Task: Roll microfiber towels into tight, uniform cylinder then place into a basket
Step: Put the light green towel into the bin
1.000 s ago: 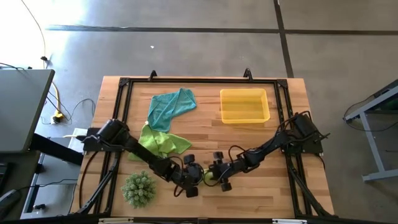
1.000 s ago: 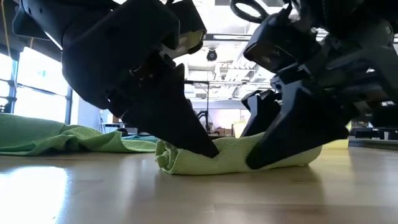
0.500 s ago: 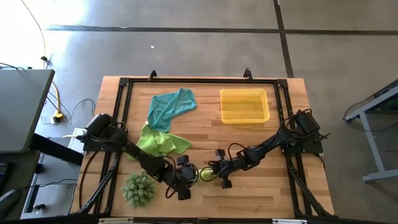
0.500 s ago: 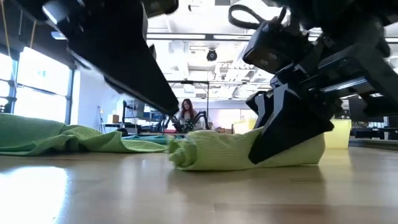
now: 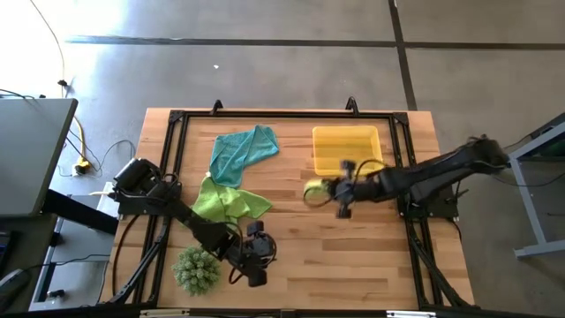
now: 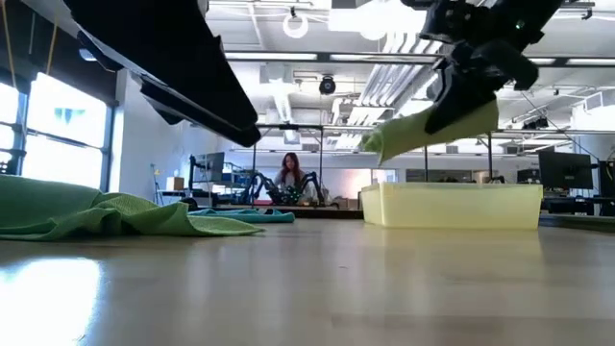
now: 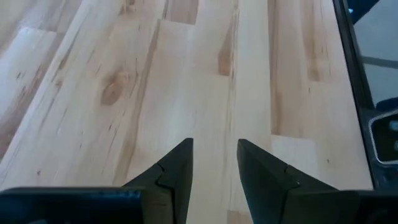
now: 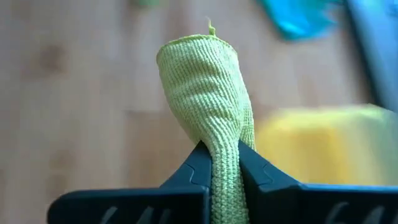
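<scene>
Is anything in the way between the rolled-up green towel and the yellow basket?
Nothing visible is. The right gripper holds the rolled green towel in the air right beside the yellow basket, with only bare table under it. The other towels lie off to the side.

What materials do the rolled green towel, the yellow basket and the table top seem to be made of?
Rolled green towel: soft knitted microfibre, by its ribbed weave. Yellow basket: probably translucent plastic, light passes through its walls. Table top: pale wooden planks, with visible grain and knots.

Robotics lab/workshop: concrete floor (image 5: 265,71), exposed ceiling ducts (image 6: 317,91), monitors (person (image 6: 287,179) at far bench).
</scene>
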You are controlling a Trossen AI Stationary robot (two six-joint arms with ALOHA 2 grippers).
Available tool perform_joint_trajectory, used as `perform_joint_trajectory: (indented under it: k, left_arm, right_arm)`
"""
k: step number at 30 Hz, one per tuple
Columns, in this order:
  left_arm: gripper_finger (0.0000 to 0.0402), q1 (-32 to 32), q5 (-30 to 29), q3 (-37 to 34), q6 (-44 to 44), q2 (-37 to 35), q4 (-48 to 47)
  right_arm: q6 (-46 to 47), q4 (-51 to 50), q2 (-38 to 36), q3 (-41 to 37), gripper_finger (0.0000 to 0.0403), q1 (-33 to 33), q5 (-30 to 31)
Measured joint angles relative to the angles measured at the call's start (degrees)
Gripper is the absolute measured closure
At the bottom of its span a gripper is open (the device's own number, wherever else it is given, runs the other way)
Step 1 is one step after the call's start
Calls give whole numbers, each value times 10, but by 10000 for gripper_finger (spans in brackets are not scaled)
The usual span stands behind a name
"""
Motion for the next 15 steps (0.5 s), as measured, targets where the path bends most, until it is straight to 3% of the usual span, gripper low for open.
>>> perform_joint_trajectory:
  k: [3, 8, 15]
  left_arm:
    - [288, 4, -4, 0, -1, 0, 2]
    - [289, 10, -5, 0, 2, 0, 2]
    - [289, 13, -5, 0, 19, 0, 0]
  right_arm:
    - [-20, -46, -44, 0, 392, -56, 47]
    - [-101, -58, -56, 0, 392, -177, 36]
    - [-173, -52, -7, 0, 392, -345, -98]
